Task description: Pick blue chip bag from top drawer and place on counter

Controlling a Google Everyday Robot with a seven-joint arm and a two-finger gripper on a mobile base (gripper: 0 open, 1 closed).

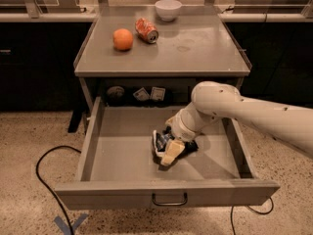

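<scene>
The grey metal table (195, 53) fills the upper half of the view. Its top drawer (122, 155) is pulled fully out toward 6 o'clock, with a dark wire handle (169, 199) in the middle of its front panel. A thick cream arm (254, 114) comes in from 3 o'clock and bends down into the drawer. The hand (172, 153) sits just right of the drawer's centre, pressed onto the blue chip bag (157, 143). Whether it is gripping the bag or only resting on it cannot be told.

The bag lies crumpled on the drawer floor and is mostly covered by the hand. A white-edged end shows toward 9 o'clock and a dark part toward 3 o'clock. So its long axis seems to run roughly across the drawer, from 9 to 3 o'clock, though that is not certain.

On the table, a white bowl (168, 9) stands at the 12 o'clock edge. An orange (122, 39) sits toward 10 o'clock, and a soda can (146, 30) lies on its side just beside it.
</scene>
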